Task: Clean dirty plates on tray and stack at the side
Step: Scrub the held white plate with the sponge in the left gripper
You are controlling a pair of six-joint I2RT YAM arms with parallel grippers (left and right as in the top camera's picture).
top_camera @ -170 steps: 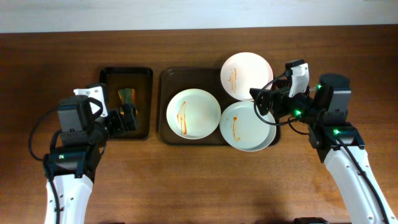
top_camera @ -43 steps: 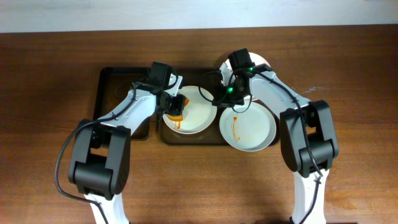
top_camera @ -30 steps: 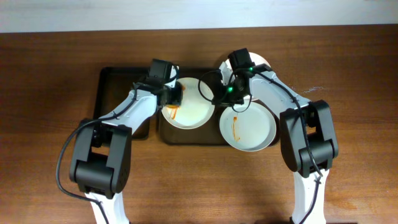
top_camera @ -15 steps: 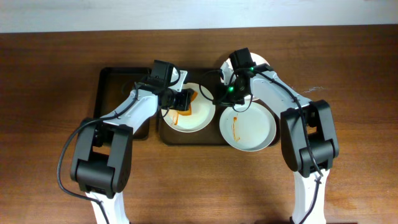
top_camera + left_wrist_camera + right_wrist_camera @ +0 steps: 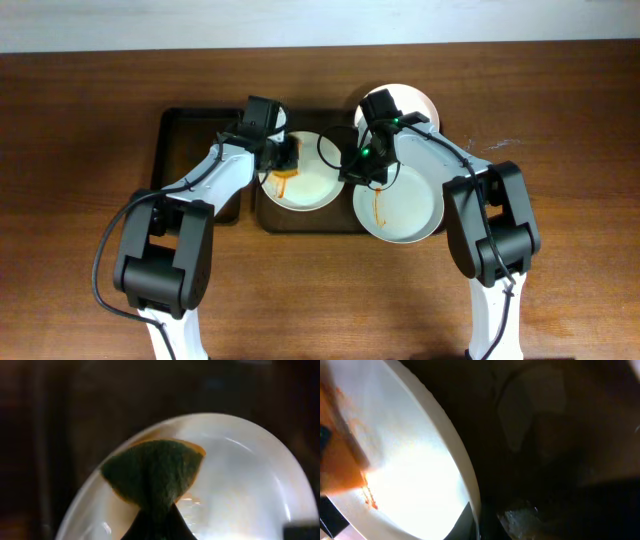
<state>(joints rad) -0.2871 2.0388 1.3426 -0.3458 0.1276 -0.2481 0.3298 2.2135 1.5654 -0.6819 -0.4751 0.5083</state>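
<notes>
A plate (image 5: 312, 181) smeared with orange sauce lies on the left half of the brown tray (image 5: 262, 212). My left gripper (image 5: 284, 160) is shut on a green and orange sponge (image 5: 152, 472) pressed to this plate's (image 5: 240, 475) upper left part. My right gripper (image 5: 351, 166) is shut on the same plate's right rim. In the right wrist view the rim (image 5: 468, 491) runs down between the jaws. A second plate (image 5: 405, 207) with a red streak sits at the tray's right end. A third plate (image 5: 410, 101) is partly hidden by the right arm.
A smaller black tray (image 5: 186, 135) stands left of the brown tray, under my left arm. Bare wooden table (image 5: 560, 120) stretches to the right and along the front.
The left gripper has rubbed the sponge right and then back left across the plate, spreading the sauce. The right gripper has shifted slightly down and left, still on the rim.
</notes>
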